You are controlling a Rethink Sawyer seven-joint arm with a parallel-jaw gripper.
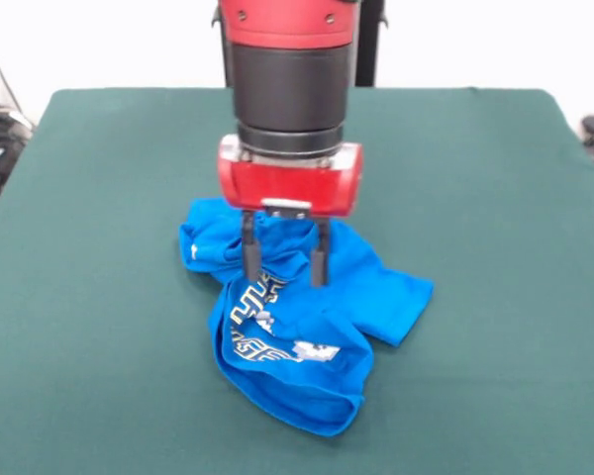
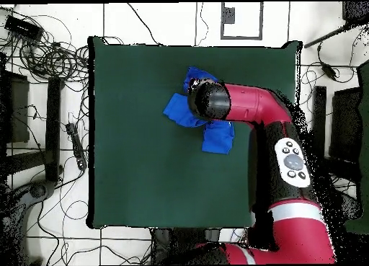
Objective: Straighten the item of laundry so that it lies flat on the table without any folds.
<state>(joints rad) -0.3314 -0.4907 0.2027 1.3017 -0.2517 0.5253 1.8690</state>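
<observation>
The item of laundry (image 1: 312, 332) is a bright blue T-shirt lying crumpled in a heap near the middle of the green table (image 1: 99, 297). Folds break up its white print, and one sleeve sticks out to the right. My gripper (image 1: 284, 277) points straight down over the heap's far part. It is open, with both black fingers (image 1: 247, 255) spread apart and their tips above the cloth; nothing is pinched between them. In the overhead view the arm's wrist (image 2: 209, 101) covers the gripper and the middle of the shirt (image 2: 176, 109), so blue cloth shows only around it.
The table (image 2: 137, 155) stretches well beyond the shirt on every side. Cables (image 2: 50, 58) and equipment lie on the floor beside its edges. The red arm (image 2: 288, 155) crosses one side of the table.
</observation>
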